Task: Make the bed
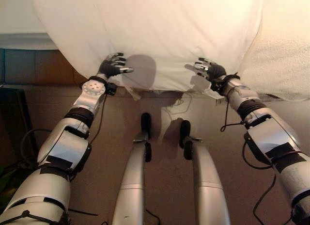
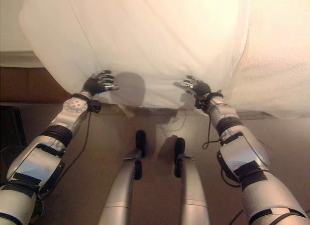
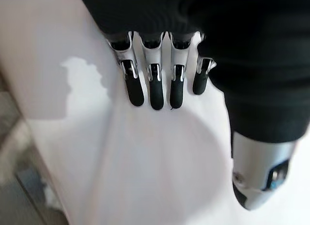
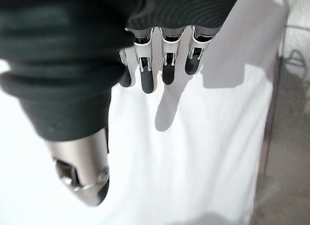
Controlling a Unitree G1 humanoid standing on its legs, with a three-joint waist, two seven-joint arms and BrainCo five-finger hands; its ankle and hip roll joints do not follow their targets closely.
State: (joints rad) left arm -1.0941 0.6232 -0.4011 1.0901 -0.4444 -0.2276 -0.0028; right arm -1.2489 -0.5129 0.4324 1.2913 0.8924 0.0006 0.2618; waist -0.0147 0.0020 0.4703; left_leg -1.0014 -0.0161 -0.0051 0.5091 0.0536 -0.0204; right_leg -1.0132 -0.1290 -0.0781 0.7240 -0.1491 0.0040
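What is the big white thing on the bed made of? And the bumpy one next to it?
The white sheet looks like thin woven cloth, maybe cotton: smooth, matte, with soft folds where it hangs over the bed's edge. The cream blanket beside it looks like fluffy terry or fleece, with a nubbly surface. The exact fibres cannot be told. Both hands, left and right, are at the sheet's edge.

The floor (image 1: 164,152) is a plain brown-tan surface running across the near part of the scene. At the far left, a wooden panel (image 1: 58,67) in reddish brown stands upright above the floor, with a pale horizontal ledge (image 1: 24,40) along its top. A dark object (image 1: 12,118) stands on the floor at the left edge. Warm light falls from above.
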